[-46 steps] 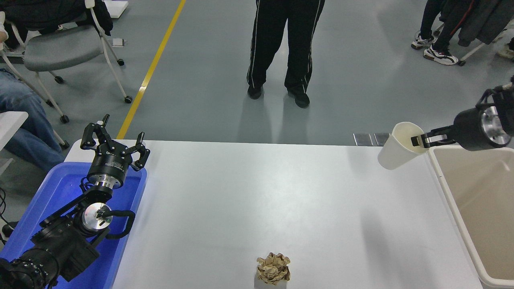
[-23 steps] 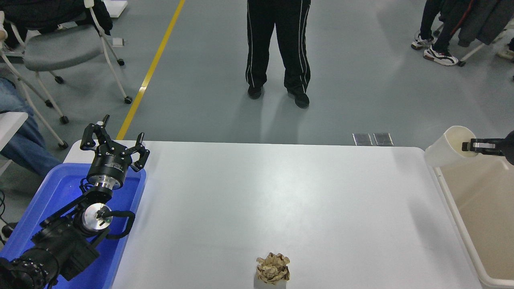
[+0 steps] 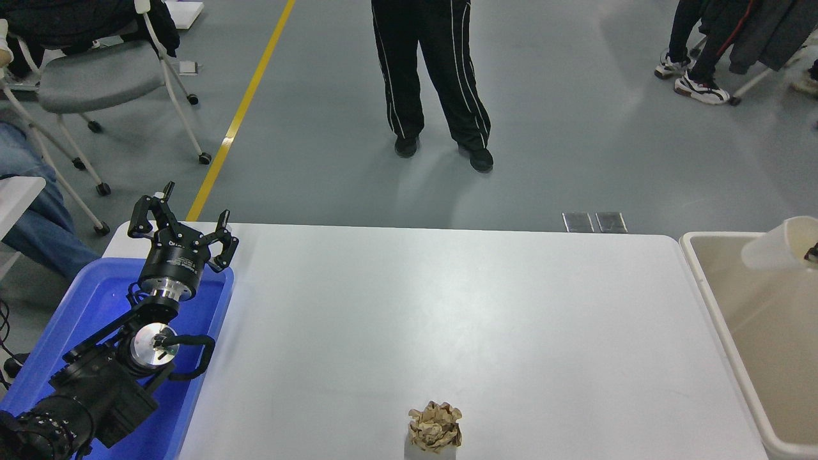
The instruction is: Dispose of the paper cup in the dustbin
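The white paper cup [image 3: 775, 245] hangs tilted in the air at the right edge of the head view, over the far part of the beige dustbin [image 3: 754, 332]. Only a small dark tip of my right gripper [image 3: 813, 253] shows, at the cup's rim, holding it; the rest of the arm is out of the picture. My left gripper [image 3: 189, 214] is open and empty, parked at the lower left above the blue tray.
A bright blue tray [image 3: 77, 300] lies at the table's left end under the left arm. A crumpled brown paper ball [image 3: 434, 427] sits near the front edge. A person [image 3: 434, 76] stands beyond the far side. Chairs and seated people are at the top corners.
My right gripper has carried the cup to the right, from above the table's right end to over the dustbin, and has nearly left the picture. The left arm has not moved.
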Tool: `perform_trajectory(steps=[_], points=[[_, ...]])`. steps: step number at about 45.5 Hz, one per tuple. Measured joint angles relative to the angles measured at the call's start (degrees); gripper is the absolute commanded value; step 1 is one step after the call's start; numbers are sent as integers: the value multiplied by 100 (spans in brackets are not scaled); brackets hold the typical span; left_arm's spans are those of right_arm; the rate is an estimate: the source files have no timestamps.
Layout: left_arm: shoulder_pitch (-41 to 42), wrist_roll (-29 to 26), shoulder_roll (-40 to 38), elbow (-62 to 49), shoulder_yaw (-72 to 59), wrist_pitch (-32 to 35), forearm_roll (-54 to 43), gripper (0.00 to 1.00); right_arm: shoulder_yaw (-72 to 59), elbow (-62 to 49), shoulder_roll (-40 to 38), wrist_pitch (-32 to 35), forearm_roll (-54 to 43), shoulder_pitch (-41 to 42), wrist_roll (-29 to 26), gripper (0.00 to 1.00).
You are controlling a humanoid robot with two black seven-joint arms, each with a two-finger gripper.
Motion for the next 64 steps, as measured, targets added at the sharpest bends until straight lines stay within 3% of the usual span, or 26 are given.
perform_trajectory(steps=[20,35,47,48,50,51,58,62,64], points=[[0,0,-1,-1,-3,0,2,100,44,-1865,1246,-177,2135,-916,-293,0],[0,0,0,0,-5,0,0,100,90,-2258,1652,-668,3498,-1454,-817,0],[1,0,0,-1,-6,0,0,100,198,-2324,1813,-914,3903,-1611,-992,0],[1,0,0,-1,-6,0,1,100,203,-2330,1821,-930,3924,-1621,-1001,12],[2,0,0,-1,-7,0,0,100,210,-2335,1831,-947,3948,-1632,-1012,65],[2,0,0,-1,-7,0,1,100,214,-2335,1837,-963,3964,-1639,-1018,80],[3,0,0,-1,-7,0,0,100,221,-2348,1861,-1092,4016,-1665,-1041,85],[4,0,0,-1,-7,0,0,100,212,-2350,1872,-1175,4033,-1673,-1048,98],[3,0,0,-1,-7,0,1,100,214,-2355,1881,-1210,4041,-1676,-1051,98]])
